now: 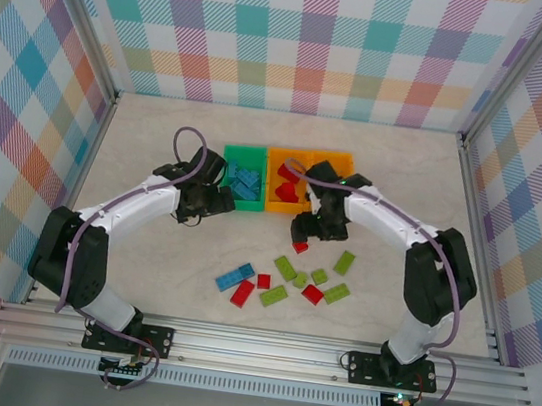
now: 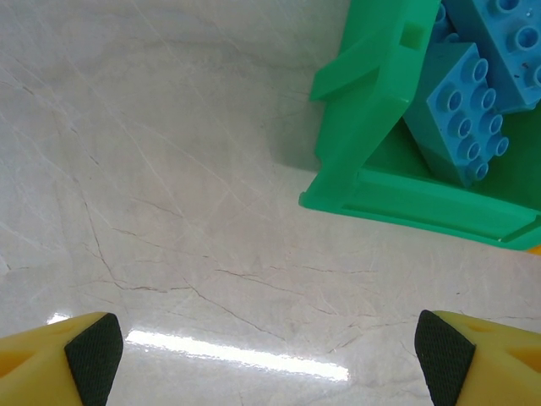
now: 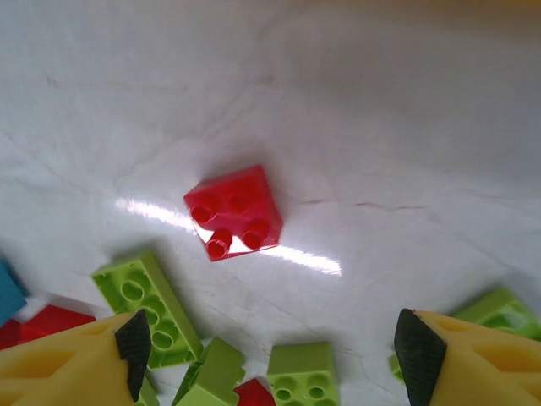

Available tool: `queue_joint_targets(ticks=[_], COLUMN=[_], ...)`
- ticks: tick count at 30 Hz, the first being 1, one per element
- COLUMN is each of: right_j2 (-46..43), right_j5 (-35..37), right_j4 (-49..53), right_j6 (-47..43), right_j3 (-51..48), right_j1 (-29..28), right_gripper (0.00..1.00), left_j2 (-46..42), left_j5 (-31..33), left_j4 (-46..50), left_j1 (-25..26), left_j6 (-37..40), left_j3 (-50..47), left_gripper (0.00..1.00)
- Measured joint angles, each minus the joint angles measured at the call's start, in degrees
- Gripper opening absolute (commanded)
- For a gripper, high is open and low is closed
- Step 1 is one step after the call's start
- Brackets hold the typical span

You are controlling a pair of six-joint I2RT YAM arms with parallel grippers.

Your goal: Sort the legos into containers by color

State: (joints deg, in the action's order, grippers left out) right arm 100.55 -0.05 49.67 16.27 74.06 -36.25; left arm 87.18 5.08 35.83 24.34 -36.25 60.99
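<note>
A small red lego [image 3: 233, 211] lies studs-up on the pale table, apart from and just beyond my right gripper [image 3: 275, 355], which is open with nothing between its fingers. From above, that red lego [image 1: 299, 246] sits right below the right gripper [image 1: 305, 230], in front of two orange containers [image 1: 288, 153], the left one holding red legos [image 1: 288, 187]. The green container [image 2: 372, 161] holds blue legos [image 2: 461, 118]. My left gripper [image 2: 266, 364] hangs open over bare table beside its near left corner. Seen from the top camera, this left gripper [image 1: 213, 200] is next to the green container [image 1: 248, 148].
Loose legos lie toward the front: a blue one [image 1: 234, 277], red ones [image 1: 242, 293] and several lime green ones [image 1: 285, 268]. Lime green legos [image 3: 148, 309] crowd near the right fingertips. Metal frame posts and plaid walls enclose the table.
</note>
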Motion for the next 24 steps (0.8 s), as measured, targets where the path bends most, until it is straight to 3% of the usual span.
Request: queue_joint_targets(ticks=[5, 15, 20, 24], right_j2=[2.8, 10.7, 11.0, 11.1], right_j5=[-0.7, 1.2, 2.7, 3.7], right_j4=[-3.5, -4.8, -4.6, -4.5], right_j6=[-0.5, -1.4, -1.9, -2.0], right_j3=[-0.4, 1.1, 1.3, 1.3], right_j1=[-4.2, -3.8, -3.8, -3.8], right_gripper=[0.78, 0.72, 0.62, 0.47], left_j2=[0.0, 0.0, 0.0, 0.0], left_j5=[0.0, 0.2, 0.2, 0.2], left_j4=[0.0, 0.2, 0.2, 0.2], left_j1=[0.1, 0.3, 0.3, 0.3], left_j6=[0.0, 0.0, 0.0, 0.0], left_j3=[0.0, 0.0, 0.0, 0.0], left_gripper=[0.92, 0.92, 0.92, 0.92])
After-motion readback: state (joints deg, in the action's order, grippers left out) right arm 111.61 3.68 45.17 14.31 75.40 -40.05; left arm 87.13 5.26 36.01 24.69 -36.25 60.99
